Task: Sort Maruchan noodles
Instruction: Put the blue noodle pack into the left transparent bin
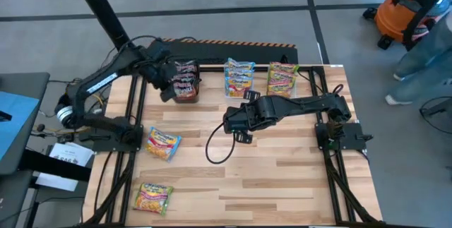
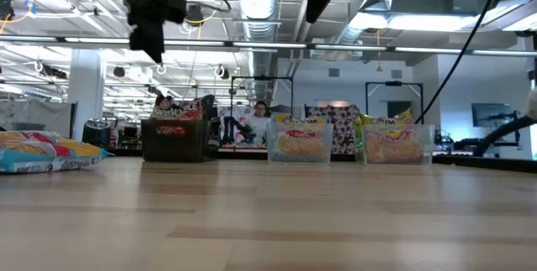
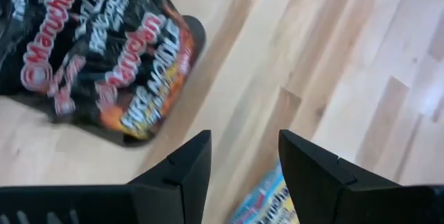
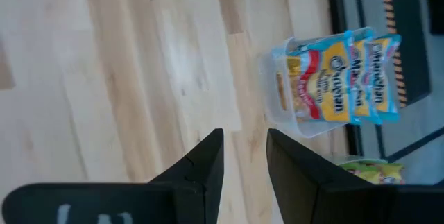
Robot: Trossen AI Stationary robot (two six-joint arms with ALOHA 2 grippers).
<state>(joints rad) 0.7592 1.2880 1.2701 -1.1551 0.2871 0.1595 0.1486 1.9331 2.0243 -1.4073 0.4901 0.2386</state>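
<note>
Dark maroon Maruchan packets (image 1: pixel 185 83) stand in a black box (image 2: pixel 176 132). Blue-edged packets (image 1: pixel 239 76) fill one clear tub (image 4: pixel 333 85), and green/yellow-edged packets (image 1: pixel 282 78) fill another tub (image 2: pixel 394 145). A loose blue-edged packet (image 1: pixel 164 143) lies flat on the table, also at the left of the low view (image 2: pixel 46 149). A green/yellow-edged packet (image 1: pixel 153 198) lies near the near edge. My left gripper (image 3: pixel 244 161) (image 1: pixel 166 90) hovers open and empty, raised beside the black box. My right gripper (image 4: pixel 244 158) hangs open and empty over the table's middle (image 1: pixel 240 133).
A black cable loop (image 1: pixel 219 147) hangs from the right arm over the middle of the table. Black frame rails (image 1: pixel 134 115) run along the table's left and right sides. Bare wood (image 1: pixel 282 178) spreads across the near right part. A person (image 1: pixel 431 51) stands beyond the table's right far corner.
</note>
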